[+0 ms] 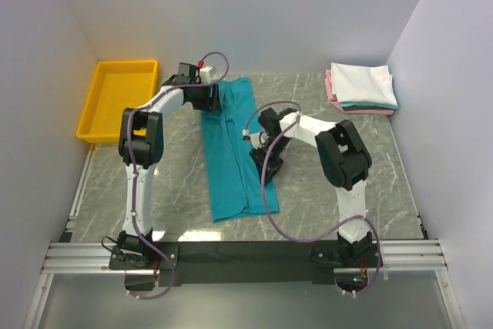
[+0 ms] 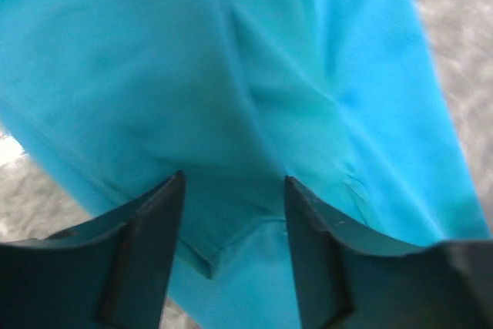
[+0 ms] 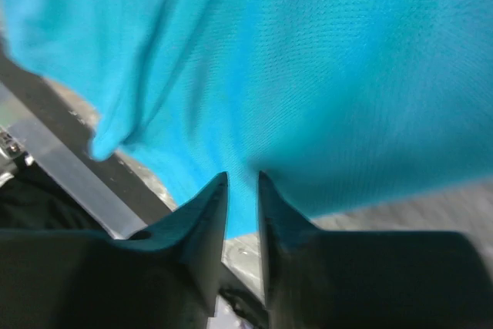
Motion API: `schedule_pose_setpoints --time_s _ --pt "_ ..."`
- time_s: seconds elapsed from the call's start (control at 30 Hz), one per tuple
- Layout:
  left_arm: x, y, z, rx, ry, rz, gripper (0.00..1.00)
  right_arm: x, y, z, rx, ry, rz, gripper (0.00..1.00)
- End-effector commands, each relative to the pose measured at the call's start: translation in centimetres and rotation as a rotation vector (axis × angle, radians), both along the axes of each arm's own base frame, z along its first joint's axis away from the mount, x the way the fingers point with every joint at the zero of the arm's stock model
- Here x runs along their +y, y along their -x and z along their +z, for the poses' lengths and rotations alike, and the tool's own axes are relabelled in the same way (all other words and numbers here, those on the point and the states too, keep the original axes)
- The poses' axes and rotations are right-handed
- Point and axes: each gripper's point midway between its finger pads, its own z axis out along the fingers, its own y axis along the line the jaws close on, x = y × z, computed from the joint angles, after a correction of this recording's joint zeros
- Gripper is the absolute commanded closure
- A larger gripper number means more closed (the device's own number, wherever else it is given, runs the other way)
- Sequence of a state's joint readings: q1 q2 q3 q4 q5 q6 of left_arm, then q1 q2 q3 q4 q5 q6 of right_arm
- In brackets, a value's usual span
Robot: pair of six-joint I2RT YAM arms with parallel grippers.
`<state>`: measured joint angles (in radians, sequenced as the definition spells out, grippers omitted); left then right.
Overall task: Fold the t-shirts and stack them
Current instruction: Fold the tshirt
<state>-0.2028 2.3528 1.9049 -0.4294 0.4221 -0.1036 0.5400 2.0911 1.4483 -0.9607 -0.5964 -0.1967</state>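
Observation:
A plain teal t-shirt (image 1: 231, 161) lies on the table as a long narrow strip, running from the far middle toward the near edge. My left gripper (image 1: 214, 98) is at its far end. In the left wrist view this gripper (image 2: 233, 179) is open, its jaws either side of a folded corner of the teal cloth (image 2: 269, 75). My right gripper (image 1: 256, 146) is at the strip's right edge, about halfway along. In the right wrist view it (image 3: 243, 175) shows a narrow gap between its jaws, just over the edge of the teal cloth (image 3: 323, 75), with nothing pinched. A stack of folded t-shirts (image 1: 362, 86), white on teal and pink, lies at the far right.
A yellow plastic bin (image 1: 119, 98) stands at the far left against the wall. White walls close in the left, back and right sides. A metal rail (image 1: 246, 256) runs along the near edge with both arm bases on it.

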Motion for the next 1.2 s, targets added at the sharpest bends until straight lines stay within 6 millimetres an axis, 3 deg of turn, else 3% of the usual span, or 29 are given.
schedule_pose_setpoints --time_s 0.0,0.03,0.07,0.1,0.13,0.17,0.2,0.23,0.27,0.3,0.33,0.37,0.4,0.43,0.47,0.5,0.57,0.63,0.67,0.7,0.77,0.8,0.9,1.0,1.17 --pt "-2.2 0.6 8.3 -0.178 0.105 -0.178 0.38 1.3 -1.8 5.7 -0.168 -0.176 0.026 0.68" --pt "-2.6 1.2 10.1 -0.23 0.121 -0.228 0.34 1.8 -1.3 9.0 -0.228 -0.267 0.045 0.65" --pt "-2.6 2.5 10.5 -0.233 0.14 -0.254 0.33 2.0 -1.6 10.3 -0.302 -0.309 0.055 0.61" --pt "-3.0 4.3 15.1 -0.31 0.191 -0.307 0.32 1.5 -1.0 10.6 -0.334 -0.32 0.062 0.59" --pt "-3.0 4.9 17.3 -0.38 0.214 -0.329 0.31 0.9 -1.1 13.1 -0.469 -0.342 0.087 0.57" --pt "-2.8 7.9 19.6 -0.423 0.242 -0.365 0.3 0.2 -1.2 13.0 -0.549 -0.34 0.118 0.56" --pt "-2.5 9.0 20.5 -0.458 0.239 -0.37 0.3 -0.5 -1.1 14.8 -0.653 -0.35 0.14 0.56" --pt "-2.4 10.7 21.3 -0.487 0.245 -0.4 0.3 -1.3 -1.1 15.0 -0.714 -0.333 0.16 0.56" --pt "-2.0 12.9 19.2 -0.469 0.224 -0.436 0.31 -2.3 -1.1 14.0 -0.765 -0.293 0.18 0.56" --pt "-1.5 15.2 21.5 -0.542 0.206 -0.456 0.32 -3.2 -1.1 14.9 -0.878 -0.29 0.248 0.56" --pt "-1.2 17.2 20.8 -0.519 0.2 -0.474 0.33 -3.8 -1.0 14.6 -0.923 -0.275 0.281 0.56" --pt "-0.5 19.3 18.1 -0.497 0.16 -0.514 0.34 -4.2 -1.0 14.5 -0.979 -0.258 0.315 0.55" --pt "0.0 21.5 19.2 -0.553 0.136 -0.545 0.35 -5.0 -0.2 13.9 -1.03 -0.253 0.393 0.55" --pt "0.4 23.1 18.3 -0.555 0.113 -0.566 0.37 -5.2 0.3 13.6 -1.056 -0.254 0.434 0.55" --pt "1.0 25.7 14.8 -0.529 0.071 -0.626 0.38 -5.1 1.1 12.6 -1.072 -0.26 0.484 0.54" --pt "1.3 27.8 15.4 -0.601 0.036 -0.666 0.39 -5.0 1.6 13.1 -1.131 -0.275 0.538 0.53" --pt "2.1 31.4 12.4 -0.651 -0.043 -0.748 0.39 -4.2 3.6 11.7 -1.142 -0.303 0.644 0.52" --pt "1.5 33.9 10.6 -0.677 -0.07 -0.826 0.39 -3.6 5.0 11.0 -1.178 -0.322 0.729 0.52" --pt "1.7 34.9 9.0 -0.689 -0.105 -0.84 0.39 -3.4 5.7 9.5 -1.17 -0.324 0.763 0.52" --pt "0.6 36.4 8.2 -0.698 -0.097 -0.903 0.39 -2.7 6.8 8.9 -1.177 -0.342 0.827 0.52" --pt "0.2 37.6 5.8 -0.678 -0.131 -0.928 0.4 -2.3 7.8 7.2 -1.179 -0.357 0.878 0.52" --pt "-1.2 38.6 5.5 -0.709 -0.122 -0.989 0.41 -1.9 8.4 6.6 -1.18 -0.368 0.909 0.52" --pt "-2.8 40.2 3.3 -0.692 -0.15 -1.056 0.44 -1.5 8.8 5.2 -1.184 -0.367 0.946 0.52" --pt "-3.7 41.0 1.7 -0.657 -0.179 -1.09 0.43 -1.0 9.2 4.3 -1.198 -0.374 0.982 0.51" --pt "-5.0 40.4 0.6 -0.654 -0.212 -1.097 0.44 -1.2 9.2 2.1 -1.174 -0.329 1.034 0.51"
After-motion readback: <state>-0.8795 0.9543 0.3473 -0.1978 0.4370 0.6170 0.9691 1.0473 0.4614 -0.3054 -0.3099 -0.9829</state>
